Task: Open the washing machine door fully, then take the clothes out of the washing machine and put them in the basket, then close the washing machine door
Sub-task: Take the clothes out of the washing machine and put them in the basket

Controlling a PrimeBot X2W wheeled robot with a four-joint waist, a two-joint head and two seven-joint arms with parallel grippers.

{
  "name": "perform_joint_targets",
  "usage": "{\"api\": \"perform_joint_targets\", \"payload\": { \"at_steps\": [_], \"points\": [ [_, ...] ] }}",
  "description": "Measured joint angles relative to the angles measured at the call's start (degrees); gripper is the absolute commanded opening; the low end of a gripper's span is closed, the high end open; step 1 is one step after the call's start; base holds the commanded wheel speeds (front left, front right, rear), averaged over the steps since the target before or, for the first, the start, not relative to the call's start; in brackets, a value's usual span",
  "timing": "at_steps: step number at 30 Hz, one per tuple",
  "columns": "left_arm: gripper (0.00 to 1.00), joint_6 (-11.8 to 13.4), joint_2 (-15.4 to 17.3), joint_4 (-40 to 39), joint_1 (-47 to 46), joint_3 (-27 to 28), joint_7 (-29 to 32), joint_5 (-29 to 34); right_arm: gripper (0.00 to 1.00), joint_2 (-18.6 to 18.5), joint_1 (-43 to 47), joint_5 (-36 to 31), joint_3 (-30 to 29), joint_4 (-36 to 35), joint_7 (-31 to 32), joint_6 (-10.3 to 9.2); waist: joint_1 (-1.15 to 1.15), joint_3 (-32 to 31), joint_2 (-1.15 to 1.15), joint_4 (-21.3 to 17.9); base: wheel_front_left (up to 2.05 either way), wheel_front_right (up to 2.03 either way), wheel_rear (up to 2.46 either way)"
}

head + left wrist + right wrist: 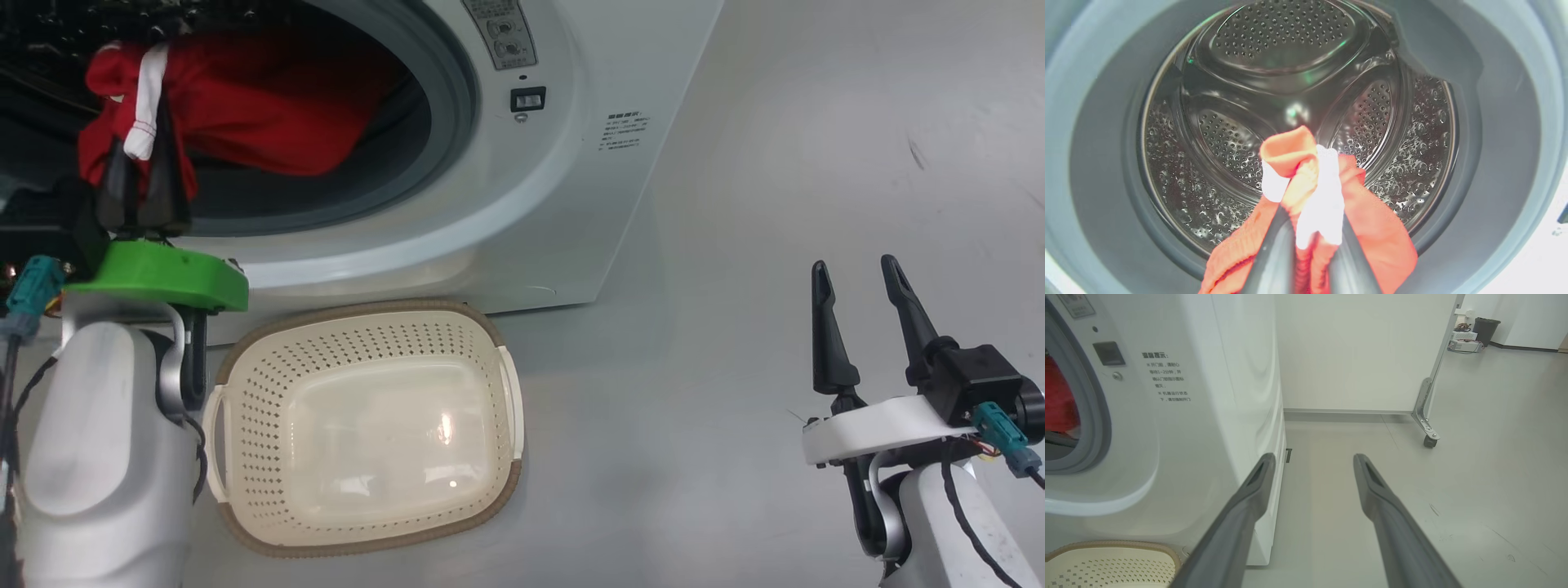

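Pinched tight in left gripper [140, 139]: clothes [261, 98], red with white strip, at washer [571, 204] mouth, 10 o'clock in head view; bunched edge gripped, likely for clean pull-out; basket [359, 309] at 7 to 8 o'clock beneath, ready for drop; right gripper [854, 263] at 4 o'clock, spread wide, holding nothing.
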Motion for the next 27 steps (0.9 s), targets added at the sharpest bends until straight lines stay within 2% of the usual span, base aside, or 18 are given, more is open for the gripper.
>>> {"api": "perform_joint_targets", "payload": {
  "at_steps": [11, 17, 27],
  "points": [
    [0.00, 0.89, -1.00, -9.34, 11.68, -1.02, -0.23, 1.87, 1.00, -0.36, 2.69, -0.25, 0.57, 0.29, 0.00, 0.21, 0.00, -4.24, 0.00, 2.96, 0.00, 0.00, 0.00],
    [0.00, 1.18, -1.72, -9.06, 18.23, -2.83, -0.22, 1.66, 1.00, -0.48, 3.15, -0.41, 1.00, 0.20, 0.00, 0.53, 0.00, -4.82, 0.00, 3.26, 0.00, 0.00, 0.00],
    [0.00, 0.52, -2.24, -5.35, 23.83, -5.71, 1.41, 0.57, 1.00, -0.22, 3.41, -0.57, 2.37, -0.91, 0.11, 1.02, 0.00, -3.84, 0.00, 2.43, 0.00, 0.00, 0.00]
  ]
}}
